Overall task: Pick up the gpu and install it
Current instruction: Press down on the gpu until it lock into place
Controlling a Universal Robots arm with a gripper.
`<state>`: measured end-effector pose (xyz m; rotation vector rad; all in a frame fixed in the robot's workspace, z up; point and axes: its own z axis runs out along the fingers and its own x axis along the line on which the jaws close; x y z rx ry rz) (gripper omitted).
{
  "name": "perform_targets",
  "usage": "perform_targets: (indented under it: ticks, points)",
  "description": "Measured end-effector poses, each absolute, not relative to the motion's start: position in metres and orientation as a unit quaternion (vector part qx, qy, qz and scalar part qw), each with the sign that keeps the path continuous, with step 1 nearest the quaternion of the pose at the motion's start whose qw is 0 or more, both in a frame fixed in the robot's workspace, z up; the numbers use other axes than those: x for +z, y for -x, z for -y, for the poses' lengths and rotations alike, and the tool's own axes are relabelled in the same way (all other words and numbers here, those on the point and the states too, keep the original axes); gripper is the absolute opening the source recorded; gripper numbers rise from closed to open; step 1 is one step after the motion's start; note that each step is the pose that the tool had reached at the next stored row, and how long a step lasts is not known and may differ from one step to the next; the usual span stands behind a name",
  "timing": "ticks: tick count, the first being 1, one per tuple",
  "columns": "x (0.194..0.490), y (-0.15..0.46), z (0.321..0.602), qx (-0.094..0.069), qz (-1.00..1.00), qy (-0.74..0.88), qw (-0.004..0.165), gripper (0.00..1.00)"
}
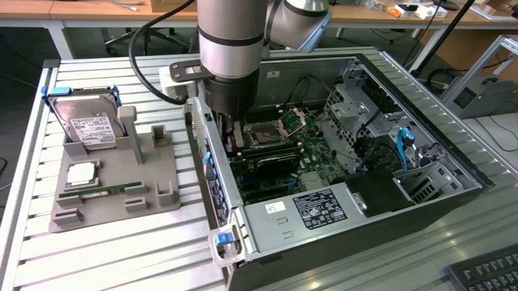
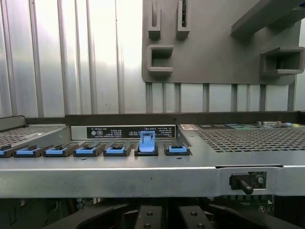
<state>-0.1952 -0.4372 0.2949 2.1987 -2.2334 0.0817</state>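
Silver hard drive [image 1: 91,128] upright in grey holder tray [image 1: 113,209]; keyboard [image 1: 486,276] near open case [image 1: 421,200].

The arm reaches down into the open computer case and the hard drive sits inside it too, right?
No. The exterior view shows the hard drive standing in the gray holder beside the computer case; the arm does reach into it.

Robotics lab or workshop: slotted aluminium bench [image 1: 121,254]; open PC case [image 1: 348,157]; wooden desks [image 1: 89,11]; office chair base [image 1: 145,36].
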Motion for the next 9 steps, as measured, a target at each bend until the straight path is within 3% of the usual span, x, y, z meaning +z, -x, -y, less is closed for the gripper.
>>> perform_targets:
  ticks: [9]
  points:
    - [0.2973, 0.1959, 0.4404, 0.023, 0.712, -0.701, 0.001, 0.11]
